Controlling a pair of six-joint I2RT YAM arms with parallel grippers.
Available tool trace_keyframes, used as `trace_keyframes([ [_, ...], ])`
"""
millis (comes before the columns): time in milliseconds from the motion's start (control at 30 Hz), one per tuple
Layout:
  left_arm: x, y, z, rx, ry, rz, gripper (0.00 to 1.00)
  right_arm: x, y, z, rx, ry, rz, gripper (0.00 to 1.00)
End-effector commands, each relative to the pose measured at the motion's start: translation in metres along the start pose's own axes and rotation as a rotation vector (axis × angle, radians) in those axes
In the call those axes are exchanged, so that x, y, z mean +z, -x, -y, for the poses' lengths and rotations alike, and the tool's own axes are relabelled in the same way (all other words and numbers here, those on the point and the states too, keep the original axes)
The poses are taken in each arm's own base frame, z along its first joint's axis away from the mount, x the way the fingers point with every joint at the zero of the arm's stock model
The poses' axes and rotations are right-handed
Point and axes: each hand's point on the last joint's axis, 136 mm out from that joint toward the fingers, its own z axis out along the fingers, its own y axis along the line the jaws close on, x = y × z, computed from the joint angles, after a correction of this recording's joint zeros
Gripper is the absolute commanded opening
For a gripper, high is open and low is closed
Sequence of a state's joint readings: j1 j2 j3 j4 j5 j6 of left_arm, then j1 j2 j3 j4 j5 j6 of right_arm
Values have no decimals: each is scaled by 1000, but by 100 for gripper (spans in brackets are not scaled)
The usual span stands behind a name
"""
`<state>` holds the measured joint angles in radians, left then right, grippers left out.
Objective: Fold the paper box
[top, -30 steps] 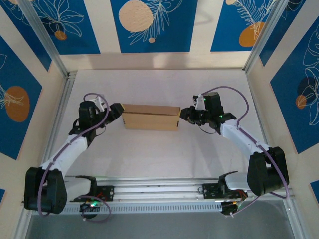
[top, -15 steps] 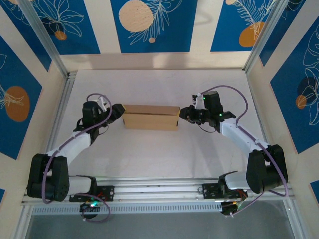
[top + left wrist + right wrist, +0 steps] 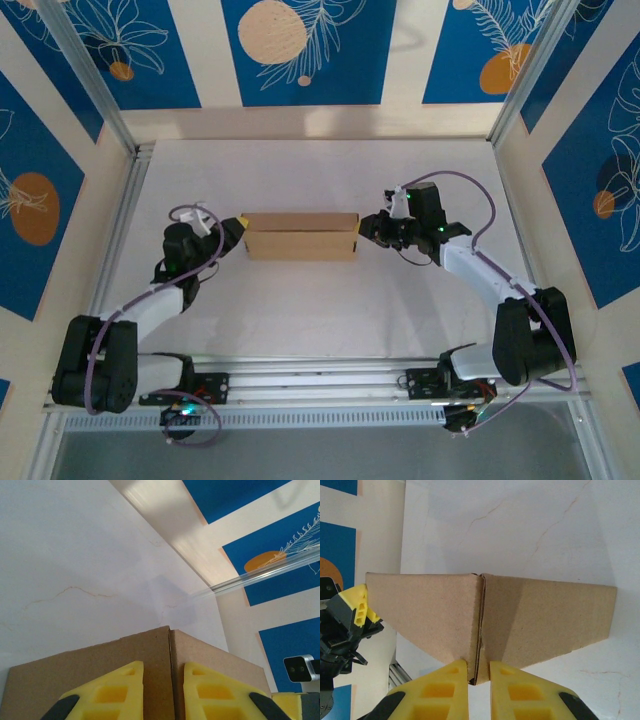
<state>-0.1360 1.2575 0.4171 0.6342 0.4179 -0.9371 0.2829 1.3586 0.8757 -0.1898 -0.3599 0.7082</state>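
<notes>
Since left end effector and right end effector each pinch one paper box end, squeeze evenly, no twist.

Two slim white arms on show, left arm and right arm, black at the joints and bulky black at the shoulders, a purple cable looping along each, tiny green lights glowing, and the left claw and right claw sporting chunky yellow fingers with hollow ribbed pockets.

1x paper box, 2x pincer – L pincer & R pincer, 1x table
</notes>
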Motion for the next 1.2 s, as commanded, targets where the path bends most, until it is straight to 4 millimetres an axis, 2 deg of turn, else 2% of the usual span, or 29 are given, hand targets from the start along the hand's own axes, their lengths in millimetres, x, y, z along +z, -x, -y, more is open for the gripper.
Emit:
trace_keyframes([
  [0, -18, -64, -91, -132, 327, -172, 15, 8, -28, 46, 129, -155, -92, 18],
  [67, -18, -60, -87, -102, 345, -178, 14, 4, -21, 35, 105, -129, -71, 23],
  [200, -20, -44, -72, -27, 369, -164, 18, -8, -5, 11, 48, -93, -32, 42],
  [333, -18, -33, -59, 8, 367, -158, 20, -17, 10, -4, 25, -61, 0, 52],
  [467, -15, -29, -53, 17, 363, -162, 21, -13, 16, -15, 16, -28, -22, 61],
  [633, -12, -31, -52, 26, 364, -174, 21, -4, 26, -20, -9, -55, -21, 66],
  [767, -9, -31, -48, 32, 358, -180, 22, 9, 26, -18, -7, -75, -55, 67],
  [933, -3, -37, -42, 57, 350, -206, 23, 31, 8, -18, -49, -101, -124, 61],
  [1033, -1, -43, -42, 73, 358, -226, 24, 43, -6, -8, -83, -160, -159, 58],
  [1167, -2, -51, -50, 80, 377, -245, 24, 53, -17, 17, -87, -257, -197, 51],
])
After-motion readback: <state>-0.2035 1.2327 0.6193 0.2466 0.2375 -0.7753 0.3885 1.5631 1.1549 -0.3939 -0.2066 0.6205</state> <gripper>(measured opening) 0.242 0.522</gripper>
